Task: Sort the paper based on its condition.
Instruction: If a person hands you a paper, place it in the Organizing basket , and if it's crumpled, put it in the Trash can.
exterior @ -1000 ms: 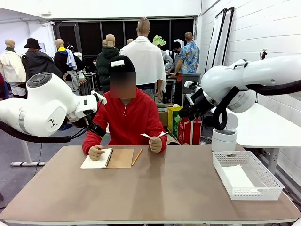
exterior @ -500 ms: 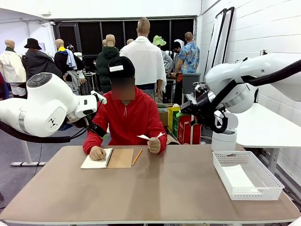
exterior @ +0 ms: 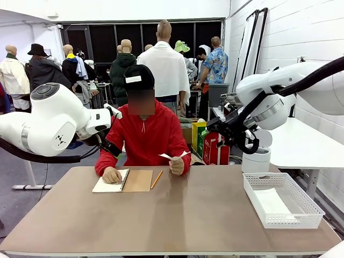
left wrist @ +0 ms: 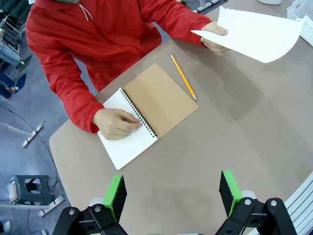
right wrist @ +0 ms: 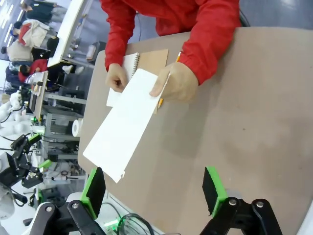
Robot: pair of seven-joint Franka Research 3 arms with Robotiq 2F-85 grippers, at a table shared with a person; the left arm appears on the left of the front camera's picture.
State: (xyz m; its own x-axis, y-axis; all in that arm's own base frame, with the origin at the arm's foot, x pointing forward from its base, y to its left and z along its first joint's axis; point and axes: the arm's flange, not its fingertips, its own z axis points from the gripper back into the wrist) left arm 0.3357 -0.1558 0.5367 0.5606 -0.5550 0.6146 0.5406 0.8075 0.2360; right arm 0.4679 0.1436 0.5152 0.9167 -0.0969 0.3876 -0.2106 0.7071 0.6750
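Right now my right gripper [right wrist: 154,196] has its green pads spread wide with nothing between them, hanging above the table [exterior: 177,215] and looking down at the sheet of paper [right wrist: 126,122] the person holds out in one hand [right wrist: 178,81]. My left gripper [left wrist: 173,191] is likewise spread apart and empty, high over the spiral notebook [left wrist: 146,112], where the person's other hand [left wrist: 115,122] rests on the open page. A pencil [left wrist: 183,77] lies just beside the notebook's brown cover.

From the front, the sheet is raised off the table near the far edge, between the notebook and the white basket [exterior: 282,200] on my right side, which seems to have a white sheet lying in it already.

As I judge it, the step in hand is taking the offered sheet with the right arm. To do it well I would come in at the free end of the sheet, well away from the person's fingers, line the pads flat to the paper's faces, and close gently so it neither creases nor slips. The sheet looks flat and uncrumpled, with one ragged torn edge.

I can read no brand, label or writing anywhere; the paper looks blank.
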